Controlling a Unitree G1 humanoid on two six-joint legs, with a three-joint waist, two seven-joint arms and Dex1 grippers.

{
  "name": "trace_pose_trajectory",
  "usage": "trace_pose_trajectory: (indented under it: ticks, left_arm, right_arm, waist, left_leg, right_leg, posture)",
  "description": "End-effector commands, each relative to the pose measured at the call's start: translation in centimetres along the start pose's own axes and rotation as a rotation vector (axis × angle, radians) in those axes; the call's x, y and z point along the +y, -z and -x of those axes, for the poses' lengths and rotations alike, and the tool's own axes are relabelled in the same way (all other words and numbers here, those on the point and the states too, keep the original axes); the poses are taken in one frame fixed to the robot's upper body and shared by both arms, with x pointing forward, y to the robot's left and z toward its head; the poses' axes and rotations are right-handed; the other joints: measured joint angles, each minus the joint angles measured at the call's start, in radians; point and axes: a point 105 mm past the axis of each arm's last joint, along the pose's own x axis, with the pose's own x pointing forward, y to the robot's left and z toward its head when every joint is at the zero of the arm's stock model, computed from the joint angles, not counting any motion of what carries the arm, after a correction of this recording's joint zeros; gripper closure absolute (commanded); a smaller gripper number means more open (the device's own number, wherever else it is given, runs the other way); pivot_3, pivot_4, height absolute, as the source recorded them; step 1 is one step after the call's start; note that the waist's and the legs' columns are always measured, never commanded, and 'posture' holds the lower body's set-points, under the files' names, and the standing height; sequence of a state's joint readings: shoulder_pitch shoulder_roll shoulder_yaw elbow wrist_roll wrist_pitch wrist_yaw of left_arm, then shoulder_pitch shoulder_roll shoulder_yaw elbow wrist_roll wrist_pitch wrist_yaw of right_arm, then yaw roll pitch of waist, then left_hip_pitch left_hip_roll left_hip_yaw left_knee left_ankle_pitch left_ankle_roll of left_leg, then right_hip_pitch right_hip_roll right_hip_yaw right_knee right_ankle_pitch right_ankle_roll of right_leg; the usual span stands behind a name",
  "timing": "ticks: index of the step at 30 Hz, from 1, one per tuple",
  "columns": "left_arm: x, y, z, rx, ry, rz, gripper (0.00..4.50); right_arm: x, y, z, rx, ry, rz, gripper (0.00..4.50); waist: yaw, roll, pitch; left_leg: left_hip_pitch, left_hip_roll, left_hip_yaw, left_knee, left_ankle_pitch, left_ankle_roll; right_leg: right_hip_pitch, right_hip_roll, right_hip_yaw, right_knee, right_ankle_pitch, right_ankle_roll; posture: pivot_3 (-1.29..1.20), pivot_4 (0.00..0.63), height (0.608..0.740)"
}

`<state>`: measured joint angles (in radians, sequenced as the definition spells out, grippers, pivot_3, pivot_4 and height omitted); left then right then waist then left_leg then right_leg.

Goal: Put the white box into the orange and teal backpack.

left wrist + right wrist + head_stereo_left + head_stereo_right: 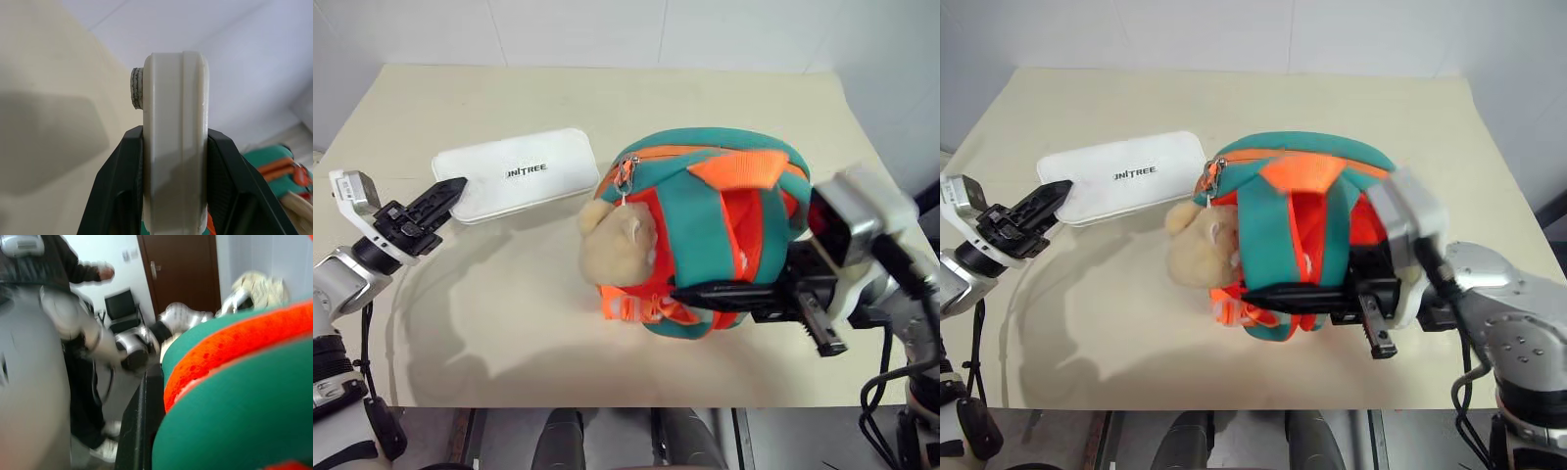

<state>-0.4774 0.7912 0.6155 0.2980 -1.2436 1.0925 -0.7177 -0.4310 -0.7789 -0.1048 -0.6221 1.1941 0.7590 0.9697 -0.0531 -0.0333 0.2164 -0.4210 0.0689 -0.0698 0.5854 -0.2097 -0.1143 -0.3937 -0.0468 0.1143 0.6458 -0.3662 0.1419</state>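
The white box with dark lettering is held up over the table's left, beside the orange and teal backpack. My left gripper is shut on the box's left end. In the left wrist view the box stands edge-on between the two black fingers. The backpack sits mid-table with its straps toward me, a tan plush animal on its left side and a zipper pull at its top left. My right gripper is shut, its fingers lying level across the backpack's lower straps. Whether it pinches any fabric I cannot tell.
The beige table has bare room in front of the box and behind the backpack, and its near edge runs just below my arms. A white wall stands behind. A person stands off the table by a black chair and a brown door.
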Motion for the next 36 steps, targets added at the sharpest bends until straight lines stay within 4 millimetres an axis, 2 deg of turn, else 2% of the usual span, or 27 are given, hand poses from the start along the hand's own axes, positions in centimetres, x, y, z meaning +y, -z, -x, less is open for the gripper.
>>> trace_pose_trajectory:
  ticks: [1,9,12,17,24,32,36]
  left_arm:
    - [-3.1,-2.5,1.1,-0.064,0.118,-0.158,3.18]
    - [-5.6,-3.0,2.7,-0.019,0.172,-0.303,3.18]
    - [-7.5,-3.1,3.8,0.020,0.225,-0.372,3.18]
    - [-9.2,-3.3,4.6,0.063,0.243,-0.431,3.18]
    - [-9.6,-2.6,4.5,0.130,0.231,-0.479,3.18]
    - [-9.8,-0.8,2.6,0.240,0.264,-0.529,3.18]
    - [-9.8,-0.6,1.9,0.263,0.281,-0.544,3.18]
  right_arm:
    - [-0.2,-0.3,0.3,-0.001,-0.008,0.051,4.50]
    - [-1.1,0.6,1.0,0.006,0.022,0.011,4.50]
    - [-1.6,1.0,1.3,0.019,0.034,-0.012,4.50]
    - [-2.2,1.4,1.8,0.031,0.043,-0.030,4.50]
    - [-2.7,1.7,1.7,0.040,0.033,-0.042,4.50]
    - [-3.0,1.6,1.5,0.035,0.032,-0.034,4.50]
    - [-3.0,1.5,1.6,0.030,0.043,-0.032,4.50]
  waist:
    - [-0.001,0.000,0.000]
    - [0.001,0.000,0.000]
    - [0.000,0.000,0.000]
    - [0.000,0.000,0.000]
    - [0.000,0.000,0.000]
    - [0.000,0.000,0.000]
    - [0.000,0.000,0.000]
  left_leg:
    - [0.000,0.000,0.000,0.000,0.000,0.000]
    - [0.000,0.000,0.000,0.003,-0.001,0.001]
    - [0.000,0.000,0.000,0.003,-0.001,0.001]
    - [0.000,0.000,0.000,0.003,-0.001,0.002]
    - [0.000,0.000,0.000,0.004,-0.001,0.002]
    - [0.000,0.000,0.000,0.004,-0.001,0.002]
    - [0.000,0.000,0.000,0.006,-0.001,0.002]
  right_leg:
    - [0.000,0.000,0.000,0.001,0.000,0.000]
    - [0.001,0.000,0.000,0.002,0.000,0.000]
    - [0.001,0.000,0.000,0.002,0.000,0.000]
    - [0.000,0.000,0.000,0.002,0.000,0.000]
    - [0.001,0.000,0.000,0.002,0.000,0.000]
    - [0.001,0.000,0.000,0.003,0.000,0.000]
    - [0.001,0.000,0.000,0.005,0.000,0.000]
  posture:
    - [0.00,0.150,0.740]
    - [0.00,0.150,0.740]
    - [0.00,0.150,0.740]
    - [0.00,0.150,0.740]
    - [0.00,0.150,0.740]
    - [0.00,0.150,0.740]
    - [0.00,0.150,0.740]
